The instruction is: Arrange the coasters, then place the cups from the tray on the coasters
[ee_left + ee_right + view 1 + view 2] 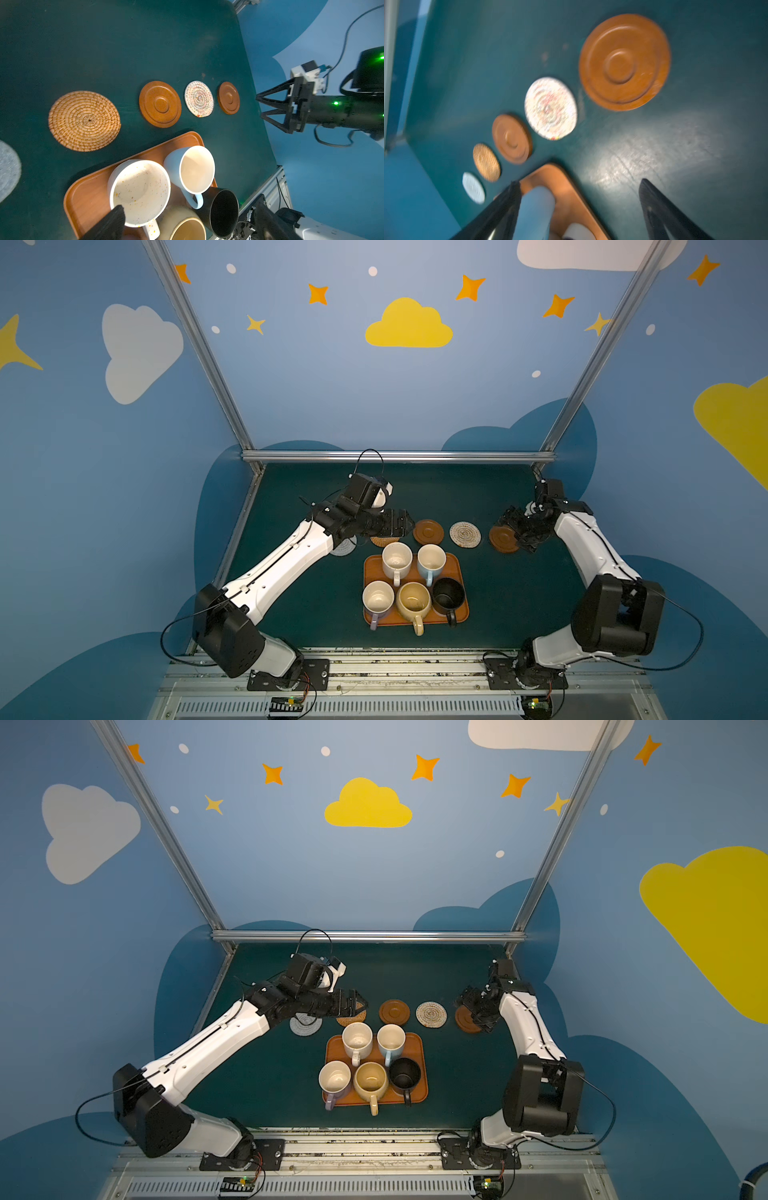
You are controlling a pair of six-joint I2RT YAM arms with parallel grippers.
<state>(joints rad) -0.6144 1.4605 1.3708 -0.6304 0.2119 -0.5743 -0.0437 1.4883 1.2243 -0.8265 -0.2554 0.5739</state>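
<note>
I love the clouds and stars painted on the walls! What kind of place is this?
Probably a robot practice booth, decorated like a sky. Two white-and-black robot arms are bolted at a dark green table, a silver metal frame surrounds it, and five handled mugs wait on an orange-brown wooden tray.

White arms [286, 564] with bulky black joints [226, 630]

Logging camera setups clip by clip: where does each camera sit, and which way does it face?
Top views: high over the arm bases, looking down on the table; left arm, right arm whole.
Left wrist: on the left arm, facing along the coaster row toward the right gripper; own fingers show.
Right wrist: blurred, facing back along that row; own fingers show.
Shared: every view has row and tray.
</note>
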